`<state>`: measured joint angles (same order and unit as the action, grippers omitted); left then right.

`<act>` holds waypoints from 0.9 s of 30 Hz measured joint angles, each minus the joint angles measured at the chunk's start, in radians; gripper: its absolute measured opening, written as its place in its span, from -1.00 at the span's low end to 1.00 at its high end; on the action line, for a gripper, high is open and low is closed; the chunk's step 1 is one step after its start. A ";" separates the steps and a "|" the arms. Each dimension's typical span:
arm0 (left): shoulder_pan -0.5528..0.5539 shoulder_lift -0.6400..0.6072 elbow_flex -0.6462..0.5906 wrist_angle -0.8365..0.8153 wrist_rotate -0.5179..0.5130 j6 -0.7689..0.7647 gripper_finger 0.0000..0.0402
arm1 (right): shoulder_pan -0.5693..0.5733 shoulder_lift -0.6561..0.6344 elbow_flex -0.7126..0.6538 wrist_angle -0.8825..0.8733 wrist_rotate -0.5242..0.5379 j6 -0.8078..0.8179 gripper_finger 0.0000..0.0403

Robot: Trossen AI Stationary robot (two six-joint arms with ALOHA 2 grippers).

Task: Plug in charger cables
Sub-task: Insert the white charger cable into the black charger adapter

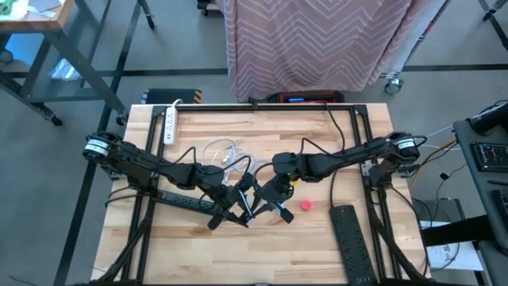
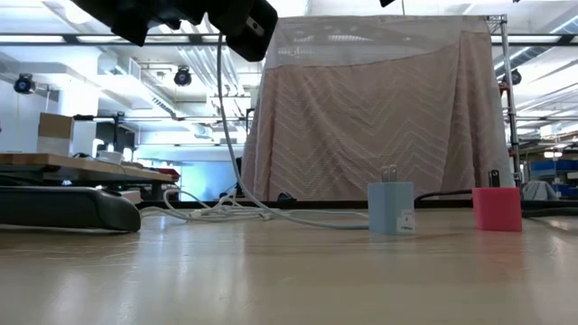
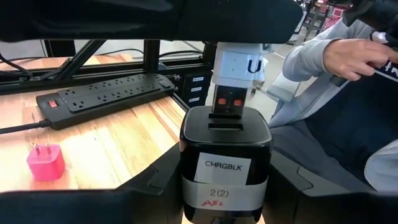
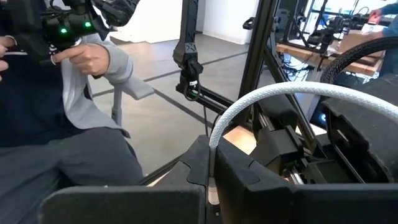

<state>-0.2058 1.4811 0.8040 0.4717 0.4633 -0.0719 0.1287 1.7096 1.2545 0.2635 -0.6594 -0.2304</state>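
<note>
- High view: both arms meet mid-surface; left pincer (image 1: 230, 208) and right pincer (image 1: 278, 208) are dark tangles, and what they hold is hidden there.
- Left wrist view alone shows the left pincer (image 3: 225, 205) pinching a black block (image 3: 226, 163) labelled CHRGBLK, a white USB plug at the port on its top.
- Right wrist view: right pincer (image 4: 210, 186) pressed on a white cord (image 4: 273, 94) that arcs away; its connector is hidden.
- Red plug (image 1: 306, 205) sits right of the pincers, towards the near edge; blue plug (image 2: 391, 208) appears only in the low view.
- White cords (image 1: 225, 152) coiled mid-surface, towards the far edge.
- Wrist views show a seated person (image 3: 336, 93), cut off by the frame.
</note>
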 joint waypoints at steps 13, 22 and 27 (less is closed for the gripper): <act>0.000 0.000 0.000 -0.027 0.008 0.009 -0.33 | 0.010 0.000 0.000 -0.031 0.011 0.010 -1.00; 0.000 0.000 0.000 -0.026 -0.001 0.031 -0.33 | 0.028 -0.017 0.000 -0.063 0.050 0.028 -1.00; -0.002 -0.002 0.000 -0.003 -0.018 0.042 -0.33 | 0.061 -0.050 -0.001 -0.081 0.194 -0.052 -1.00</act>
<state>-0.2077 1.4788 0.8040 0.4687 0.4452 -0.0296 0.1899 1.6592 1.2537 0.1823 -0.4650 -0.2821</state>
